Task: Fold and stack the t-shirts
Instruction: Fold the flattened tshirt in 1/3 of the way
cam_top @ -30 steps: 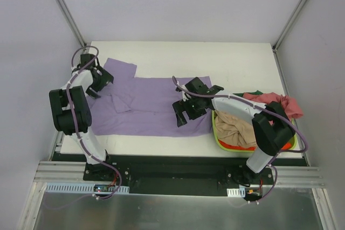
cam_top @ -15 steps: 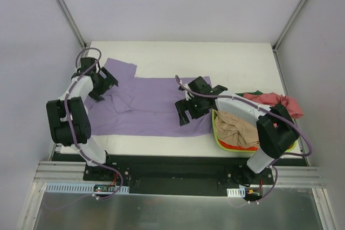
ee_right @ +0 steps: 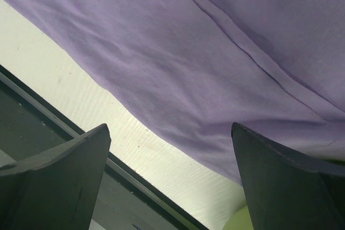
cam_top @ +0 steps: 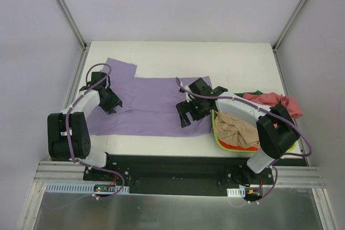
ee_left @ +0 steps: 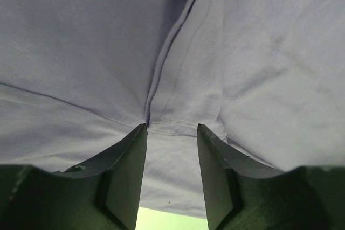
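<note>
From above, we cannot tell whether the left gripper (cam_top: pixel 112 102) pinches the purple shirt (cam_top: pixel 156 112); it covers the cloth beneath it. We see only a rim of the basket (cam_top: pixel 215 133) under the tan shirt (cam_top: pixel 233 125), and a sliver of the green shirt (cam_top: pixel 257 92) behind the red shirt (cam_top: pixel 276 101). Both wrist views cut the purple shirt off.

Robotics lab cell: white table (cam_top: pixel 215 57), blank grey enclosure walls (cam_top: pixel 178 4), aluminium mounting rail (cam_top: pixel 178 186).
</note>
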Robot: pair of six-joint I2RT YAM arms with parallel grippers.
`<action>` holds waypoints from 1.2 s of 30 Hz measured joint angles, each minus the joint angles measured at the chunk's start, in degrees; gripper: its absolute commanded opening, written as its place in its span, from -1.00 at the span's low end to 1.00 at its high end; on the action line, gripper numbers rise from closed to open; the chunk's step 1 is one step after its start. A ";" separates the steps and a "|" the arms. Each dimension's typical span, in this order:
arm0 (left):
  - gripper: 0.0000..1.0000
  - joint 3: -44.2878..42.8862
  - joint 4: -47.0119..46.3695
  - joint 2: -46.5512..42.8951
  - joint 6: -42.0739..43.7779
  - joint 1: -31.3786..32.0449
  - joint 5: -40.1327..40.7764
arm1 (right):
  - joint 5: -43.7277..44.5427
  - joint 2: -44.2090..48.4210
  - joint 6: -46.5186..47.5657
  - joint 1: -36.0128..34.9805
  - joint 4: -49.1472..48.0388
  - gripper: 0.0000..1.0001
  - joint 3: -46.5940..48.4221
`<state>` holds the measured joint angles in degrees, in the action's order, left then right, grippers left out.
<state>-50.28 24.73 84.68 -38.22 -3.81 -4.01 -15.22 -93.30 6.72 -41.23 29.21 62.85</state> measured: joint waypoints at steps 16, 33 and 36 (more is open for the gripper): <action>-0.43 -0.26 -0.24 5.60 -0.11 0.00 2.14 | 1.09 0.02 0.42 0.00 0.17 0.93 -0.79; -0.87 -4.31 1.90 7.45 0.20 0.02 5.20 | 2.82 0.02 1.07 0.00 0.44 0.93 -0.85; -1.00 -5.70 1.84 8.87 0.39 0.00 5.18 | 3.10 0.02 1.14 0.00 0.46 0.93 -0.85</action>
<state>-55.99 26.57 93.56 -37.82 -3.81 1.17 -12.12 -93.27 7.86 -41.23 29.67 62.00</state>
